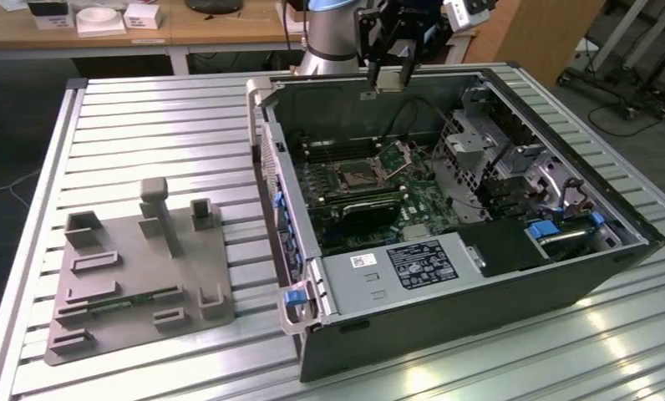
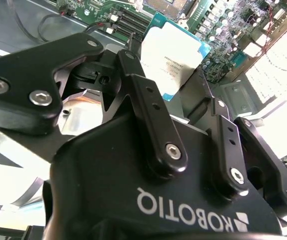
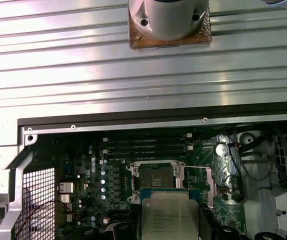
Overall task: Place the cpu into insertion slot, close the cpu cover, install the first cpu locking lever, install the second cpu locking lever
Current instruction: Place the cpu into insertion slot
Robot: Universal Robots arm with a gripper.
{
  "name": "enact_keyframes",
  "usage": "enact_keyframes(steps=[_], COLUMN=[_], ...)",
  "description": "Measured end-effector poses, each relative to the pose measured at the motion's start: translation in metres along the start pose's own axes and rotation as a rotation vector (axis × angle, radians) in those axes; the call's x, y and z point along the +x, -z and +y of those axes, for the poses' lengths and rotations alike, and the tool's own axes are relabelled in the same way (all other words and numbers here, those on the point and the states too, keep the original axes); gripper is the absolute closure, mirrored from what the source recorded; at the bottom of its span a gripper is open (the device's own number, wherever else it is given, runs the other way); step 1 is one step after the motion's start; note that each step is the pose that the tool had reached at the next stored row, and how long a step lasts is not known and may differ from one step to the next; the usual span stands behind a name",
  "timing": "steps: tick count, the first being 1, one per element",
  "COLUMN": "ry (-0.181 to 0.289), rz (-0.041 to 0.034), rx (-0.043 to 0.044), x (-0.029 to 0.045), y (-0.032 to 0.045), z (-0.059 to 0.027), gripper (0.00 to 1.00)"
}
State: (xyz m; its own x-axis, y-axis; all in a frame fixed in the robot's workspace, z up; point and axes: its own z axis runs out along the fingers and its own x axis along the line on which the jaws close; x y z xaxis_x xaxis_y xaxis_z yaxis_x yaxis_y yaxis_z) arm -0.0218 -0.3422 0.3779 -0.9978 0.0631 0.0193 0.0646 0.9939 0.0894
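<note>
The cpu [image 1: 389, 83] is held by its edges in the gripper [image 1: 389, 77], whose fingers [image 2: 148, 100] are clenched on it. It hangs over the inside of the open case [image 1: 422, 326], high above the board and roughly over the slot [image 1: 347, 177]. In the first wrist view the cpu [image 3: 169, 219] is seen just short of the slot [image 3: 156, 179], its sides roughly square to the socket frame. The cover [image 1: 398, 157] appears to be raised beside the slot, so the way down is judged open. For the placing step, the chip is best held level and its edges matched to the slot's rim before any descent, since a tilted or shifted seating could bend the contacts. The grip is best loosened only when the chip lies flat in the slot
</note>
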Motion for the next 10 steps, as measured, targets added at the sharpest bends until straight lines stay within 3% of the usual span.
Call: enact_keyframes(steps=[10], ry=[-0.006], rz=[-0.0005], rx=[-0.0001], x=[0.0000], y=[0.0000], z=[0.0000], gripper=[0.46])
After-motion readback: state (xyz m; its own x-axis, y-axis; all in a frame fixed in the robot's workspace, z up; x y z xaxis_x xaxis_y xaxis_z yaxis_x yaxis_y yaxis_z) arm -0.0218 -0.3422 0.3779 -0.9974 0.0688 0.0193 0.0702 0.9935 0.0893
